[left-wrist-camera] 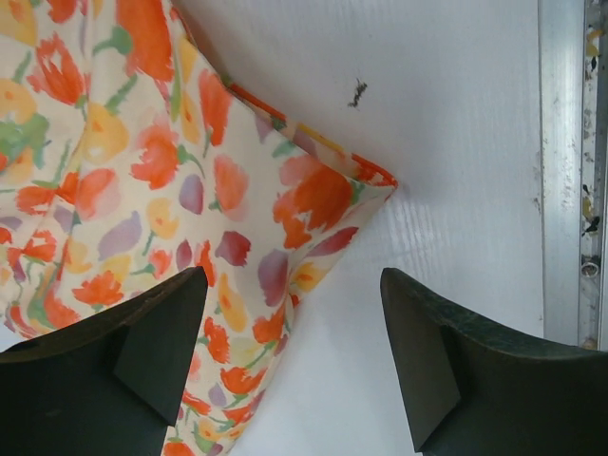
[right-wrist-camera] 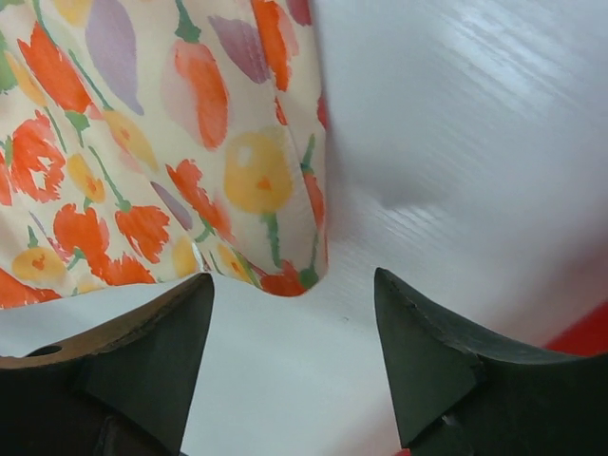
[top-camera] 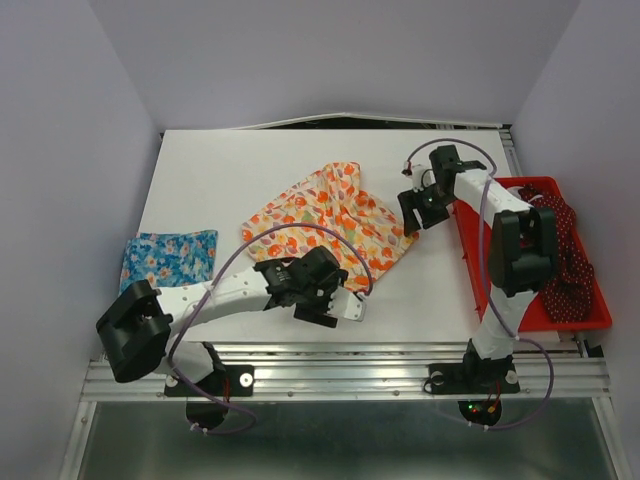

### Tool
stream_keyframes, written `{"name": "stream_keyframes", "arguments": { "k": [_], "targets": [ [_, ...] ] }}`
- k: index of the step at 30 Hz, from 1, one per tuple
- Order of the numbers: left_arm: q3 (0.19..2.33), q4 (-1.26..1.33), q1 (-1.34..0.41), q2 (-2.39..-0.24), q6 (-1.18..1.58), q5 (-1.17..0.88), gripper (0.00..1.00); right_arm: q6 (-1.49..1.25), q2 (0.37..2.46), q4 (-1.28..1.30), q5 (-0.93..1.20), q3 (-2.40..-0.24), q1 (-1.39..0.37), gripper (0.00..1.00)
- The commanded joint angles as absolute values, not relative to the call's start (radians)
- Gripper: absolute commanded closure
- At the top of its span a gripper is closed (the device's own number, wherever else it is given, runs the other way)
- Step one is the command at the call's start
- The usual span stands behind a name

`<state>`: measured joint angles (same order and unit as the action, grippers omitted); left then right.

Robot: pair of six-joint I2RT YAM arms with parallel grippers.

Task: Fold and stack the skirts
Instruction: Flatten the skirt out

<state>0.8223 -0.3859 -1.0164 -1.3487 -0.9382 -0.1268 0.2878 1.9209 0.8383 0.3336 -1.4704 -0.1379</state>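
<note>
Three skirts | cream skirt lies flat left of red tray; dark red skirt inside tray; blue skirt farthest from it | thin, limp, light: I judge corner pinches best | right gripper at corner nearest tray, left gripper farther, both spread, empty

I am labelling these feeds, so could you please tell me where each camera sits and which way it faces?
Top external: above and behind the left arm and right arm, looking down on the table; both show.
Left wrist: on the left arm, facing a corner of the cream-white skirt past the open left claw.
Right wrist: on the right arm, facing that skirt's edge past the open right claw.
Shared: all three show that skirt.
</note>
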Motion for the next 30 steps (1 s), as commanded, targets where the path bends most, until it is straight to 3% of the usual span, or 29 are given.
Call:
{"name": "stream_keyframes", "arguments": {
  "k": [1,13,16,19,22,23,30],
  "targets": [
    [0.925,-0.408,-1.063,-1.414,-0.904,-0.094,0.14,0.340,1.819,0.824,0.319,-1.453,-0.083,0.26],
    [1.141,-0.488,-1.095,-1.707,-0.936,-0.028,0.15,0.454,1.772,0.839,0.359,-1.338,0.012,0.25],
    [1.160,-0.454,-1.092,-1.735,-0.910,0.000,0.30,0.462,1.766,0.838,0.390,-1.330,0.012,0.25],
    [1.206,-0.445,-1.069,-1.718,-0.861,0.031,0.65,0.477,1.758,0.838,0.420,-1.299,0.012,0.26],
    [1.230,-0.462,-1.019,-1.651,-0.816,0.026,0.87,0.488,1.744,0.816,0.429,-1.281,0.012,0.26],
    [1.250,-0.471,-1.002,-1.631,-0.802,0.018,1.00,0.489,1.740,0.807,0.431,-1.276,0.012,0.26],
    [1.276,-0.477,-0.786,-1.473,-0.674,-0.072,1.00,0.468,1.735,0.686,0.518,-1.269,0.012,0.27]
  ]
}}
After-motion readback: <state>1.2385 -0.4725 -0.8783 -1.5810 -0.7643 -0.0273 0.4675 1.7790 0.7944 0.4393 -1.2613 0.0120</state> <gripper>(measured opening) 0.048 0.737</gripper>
